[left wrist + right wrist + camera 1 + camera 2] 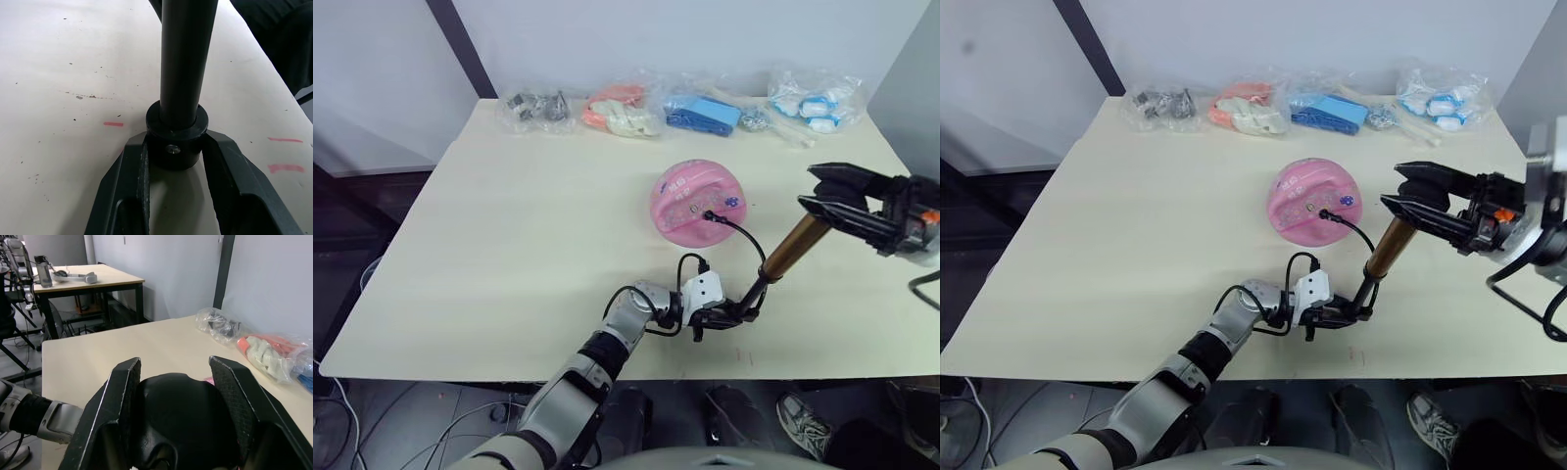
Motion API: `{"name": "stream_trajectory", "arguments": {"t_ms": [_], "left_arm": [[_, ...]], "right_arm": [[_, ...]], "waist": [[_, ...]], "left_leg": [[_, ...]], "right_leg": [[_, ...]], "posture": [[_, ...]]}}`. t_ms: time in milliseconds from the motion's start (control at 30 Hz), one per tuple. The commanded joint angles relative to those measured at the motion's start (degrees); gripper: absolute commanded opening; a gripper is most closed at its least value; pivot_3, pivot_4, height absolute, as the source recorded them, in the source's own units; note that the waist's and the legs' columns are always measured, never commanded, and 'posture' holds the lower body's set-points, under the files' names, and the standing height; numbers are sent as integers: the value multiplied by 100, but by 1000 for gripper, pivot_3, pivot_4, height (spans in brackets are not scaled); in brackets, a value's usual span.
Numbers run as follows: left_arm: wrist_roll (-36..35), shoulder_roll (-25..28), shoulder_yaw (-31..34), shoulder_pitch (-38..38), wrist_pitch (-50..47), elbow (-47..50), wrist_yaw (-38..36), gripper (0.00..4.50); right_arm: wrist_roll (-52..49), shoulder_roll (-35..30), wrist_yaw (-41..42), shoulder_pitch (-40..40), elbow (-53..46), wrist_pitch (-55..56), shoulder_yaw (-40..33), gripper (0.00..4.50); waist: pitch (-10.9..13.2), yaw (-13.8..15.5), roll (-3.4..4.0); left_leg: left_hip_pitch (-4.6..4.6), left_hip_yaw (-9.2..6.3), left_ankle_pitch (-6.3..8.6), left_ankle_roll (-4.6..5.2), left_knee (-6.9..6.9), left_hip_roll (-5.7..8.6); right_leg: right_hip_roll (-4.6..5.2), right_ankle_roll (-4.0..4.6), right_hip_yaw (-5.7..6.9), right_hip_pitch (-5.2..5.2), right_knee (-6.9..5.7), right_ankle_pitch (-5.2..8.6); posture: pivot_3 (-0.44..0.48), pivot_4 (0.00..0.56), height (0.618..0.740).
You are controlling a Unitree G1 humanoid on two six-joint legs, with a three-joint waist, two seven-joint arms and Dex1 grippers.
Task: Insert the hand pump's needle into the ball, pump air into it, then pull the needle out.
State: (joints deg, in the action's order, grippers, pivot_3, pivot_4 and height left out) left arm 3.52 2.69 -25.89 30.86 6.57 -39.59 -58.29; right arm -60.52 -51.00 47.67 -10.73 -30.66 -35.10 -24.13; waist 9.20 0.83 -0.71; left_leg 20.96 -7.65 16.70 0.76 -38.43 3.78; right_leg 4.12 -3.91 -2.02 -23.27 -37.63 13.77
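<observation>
Hand pump (790, 250) is pinched at its base by the left gripper (729, 315) and at its handle by the right gripper (837, 201); strokes should be driven along the barrel, needle (708, 214) kept seated in the ball (690, 196).

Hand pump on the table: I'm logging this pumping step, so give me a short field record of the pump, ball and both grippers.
hand pump: tilted, base near the table's front edge, handle end raised toward the right
left gripper: fingers shut on the pump's black base cap
right gripper: fingers shut on the pump's black handle
hose: runs from the pump's base end up to the ball
needle: fitting sits against the ball's top; pin itself not visible
ball: pink, dented, on the table
</observation>
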Motion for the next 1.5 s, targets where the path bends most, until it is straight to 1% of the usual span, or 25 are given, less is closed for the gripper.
{"name": "stream_trajectory", "arguments": {"t_ms": [33,133,233,400,567,667,767,900,1033,1167,1333,1500], "left_arm": [[194,-9,-126,-54,-60,-215,41,1155],[162,-12,-76,-69,-165,-198,17,1155],[198,19,-57,-81,-86,-190,60,1155],[70,-23,41,-109,-205,-146,-33,1155],[119,-16,54,-104,83,-160,21,1155],[123,-24,78,-106,164,-218,65,1155],[122,-34,112,-106,360,-365,145,1155],[115,-51,130,-100,467,-543,130,1155],[122,-68,155,-85,529,-649,108,1155],[148,-71,161,-74,597,-704,74,1155],[145,-72,153,-77,589,-732,-1,1155],[150,-89,182,-74,550,-749,-28,1155]], "right_arm": [[554,143,101,338,-46,209,348,1753],[957,371,195,682,78,506,619,1753],[1568,538,299,1045,294,893,978,1753],[2128,871,239,1240,510,1296,1480,1753],[2808,1213,173,1430,832,1791,1976,1753],[2964,1272,180,1463,810,1959,2038,1753],[2758,1275,183,1347,573,2015,1806,1753],[2657,963,419,1289,348,2052,1538,1753],[1806,528,366,952,-86,1460,882,1753],[1261,153,346,692,-235,1005,411,1753],[465,-407,270,224,-136,365,-250,1753],[115,-851,286,-187,102,-51,-573,1753]], "waist": [[-1,-2,-1],[-12,-1,-18],[-27,-2,-33],[-44,-5,-48],[-47,-7,-51],[-48,-9,-49],[-48,-7,-49],[-47,-3,-48],[-38,1,-35],[-37,2,-35],[-36,1,-34],[-32,1,-32]], "left_leg": [[-5,1,2,3,0,0],[-18,-3,3,4,2,-1],[-18,-5,3,4,1,-1],[-23,-7,3,3,2,-2],[-23,-9,3,2,2,-1],[-23,-8,3,2,2,-1],[-24,-9,3,2,2,-1],[-22,-7,4,2,2,1],[-15,-8,4,3,2,2],[-10,-11,4,4,2,1],[-7,-11,5,5,2,1],[-4,-11,6,6,3,0]], "right_leg": [[0,0,0,5,1,0],[-3,-1,4,17,7,1],[-3,-1,5,18,9,1],[-4,-1,6,20,9,1],[-4,0,7,20,11,1],[-4,0,6,20,11,1],[-4,-1,6,20,11,1],[-2,-1,6,20,12,1],[0,-1,7,19,16,1],[1,-1,10,17,18,1],[2,0,13,17,21,0],[3,0,17,16,23,0]], "posture": [[0,150,740],[0,150,740],[0,150,740],[0,150,740],[0,150,740],[0,150,740],[0,150,740],[0,150,740],[0,150,740],[0,150,740],[0,150,740],[0,150,740]]}}
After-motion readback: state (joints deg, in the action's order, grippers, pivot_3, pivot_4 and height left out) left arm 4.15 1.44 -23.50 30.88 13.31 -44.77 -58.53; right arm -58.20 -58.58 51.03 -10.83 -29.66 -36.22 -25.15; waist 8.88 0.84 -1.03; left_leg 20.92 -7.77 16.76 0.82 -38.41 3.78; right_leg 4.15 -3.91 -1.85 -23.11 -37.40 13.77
